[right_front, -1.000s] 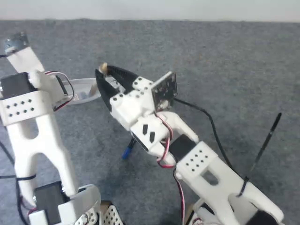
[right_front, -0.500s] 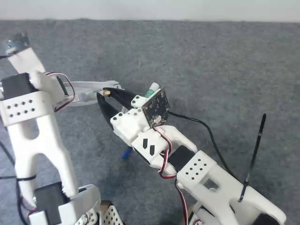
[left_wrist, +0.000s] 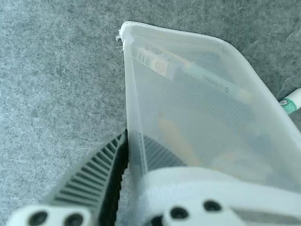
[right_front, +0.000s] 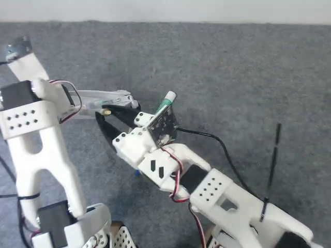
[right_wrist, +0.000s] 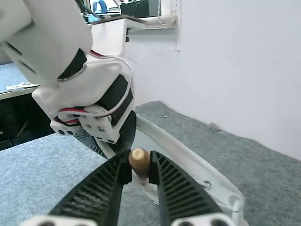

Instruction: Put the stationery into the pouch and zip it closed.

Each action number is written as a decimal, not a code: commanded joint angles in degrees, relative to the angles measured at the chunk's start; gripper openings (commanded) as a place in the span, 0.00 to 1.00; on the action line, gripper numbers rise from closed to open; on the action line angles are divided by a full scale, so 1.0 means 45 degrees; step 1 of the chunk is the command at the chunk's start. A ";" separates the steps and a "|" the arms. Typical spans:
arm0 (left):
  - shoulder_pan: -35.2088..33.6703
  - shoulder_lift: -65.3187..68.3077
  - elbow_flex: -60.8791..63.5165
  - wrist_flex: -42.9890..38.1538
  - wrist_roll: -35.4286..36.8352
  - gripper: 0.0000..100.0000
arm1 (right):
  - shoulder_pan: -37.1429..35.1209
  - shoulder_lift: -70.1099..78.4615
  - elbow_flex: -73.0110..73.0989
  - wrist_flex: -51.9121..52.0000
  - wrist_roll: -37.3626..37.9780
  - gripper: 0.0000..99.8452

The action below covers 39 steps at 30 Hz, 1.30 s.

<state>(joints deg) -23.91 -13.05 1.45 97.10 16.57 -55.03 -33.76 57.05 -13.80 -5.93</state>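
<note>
- high view: the left arm (right_front: 31, 119) stands along the left edge of the grey carpet (right_front: 248, 67), and its wrist covers the near end of the pouch (right_front: 106, 96).
- the pouch is a pale see-through strip held off the carpet, toward the left edge and about halfway back.
- the right arm (right_front: 217, 191) comes in from the near right corner and crosses the middle, blocking much of the carpet beneath it.
- the right gripper (right_front: 103, 112) has its black fingers drawn together on a tan tip (right_front: 106, 110), right against the pouch's near side.
- a green-and-white pen (right_front: 167, 99) pokes up just behind the right arm's camera board, and a blue piece (right_front: 137, 171) lies on the carpet under that arm, toward the near edge.
- a black cable (right_front: 222, 147) trails along the right arm.
- left wrist view: the left gripper (left_wrist: 135, 157) is clamped on the pouch's edge, with one ribbed black finger on one side and the second on the other.
- the mesh pouch is translucent, and long pens and a yellowish stick show blurred through its wall. the green-and-white pen's end shows just beyond it, over the carpet.
- right wrist view: the right gripper's fingers pinch the rounded tan tip. the left arm's wrist and the pouch's pale rim sit directly ahead, very near.
</note>
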 commanded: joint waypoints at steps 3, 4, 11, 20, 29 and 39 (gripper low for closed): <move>-0.0020 -0.0078 0.0010 -0.0274 0.0195 0.01 | -0.0127 0.1397 -0.0293 -0.1592 0.1582 0.01; -0.0020 -0.0078 0.0010 -0.0274 0.0195 0.01 | -0.0127 0.1436 -0.0274 -0.1573 0.1641 0.01; 0.0000 -0.0078 0.0010 -0.0274 0.0195 0.01 | -0.0107 0.1221 -0.0020 -0.1534 0.1680 0.18; -0.0020 -0.0078 0.0010 -0.0274 0.0176 0.01 | -0.0107 0.1221 0.0156 -0.1553 0.1661 0.20; -0.0039 -0.0059 0.0010 -0.0391 0.0176 0.01 | -0.0107 0.0596 0.0781 -0.1553 0.1661 0.21; -0.0039 0.0000 0.0029 -0.0430 0.0176 0.01 | -0.0049 -0.1827 0.0176 0.2413 0.1563 0.21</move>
<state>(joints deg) -23.65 -13.05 1.45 96.66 16.57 -55.38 -38.42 61.36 -7.56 0.92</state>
